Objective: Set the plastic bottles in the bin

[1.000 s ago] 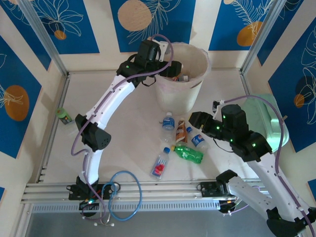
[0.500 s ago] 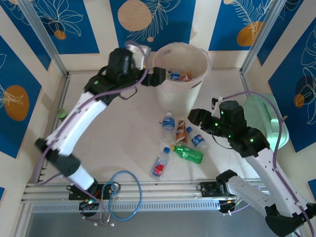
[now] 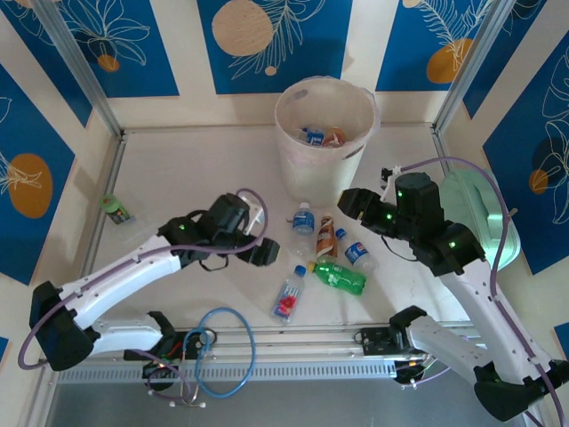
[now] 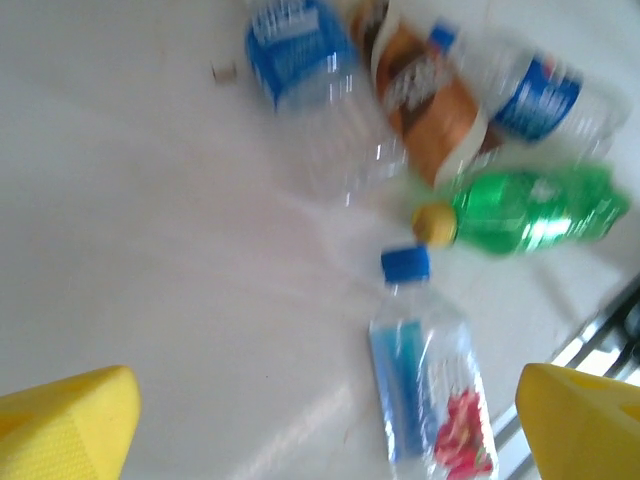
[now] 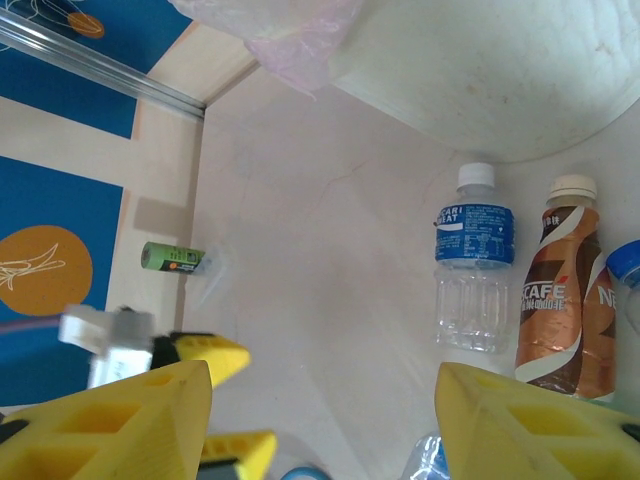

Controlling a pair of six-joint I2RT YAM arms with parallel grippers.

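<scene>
We have swung our left gripper [image 3: 263, 253] back from the bin [image 3: 313, 173], which holds a few bottles [image 3: 320, 136], down beside five loose bottles [image 3: 340, 277] on the table [image 3: 196, 178]; it and the right gripper [image 3: 349, 203] both gape empty, so another pick is due.

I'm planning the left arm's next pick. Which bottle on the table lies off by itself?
The small green-labelled bottle beside the left wall rail. The other five bottles lie bunched together in front of the bin.
</scene>
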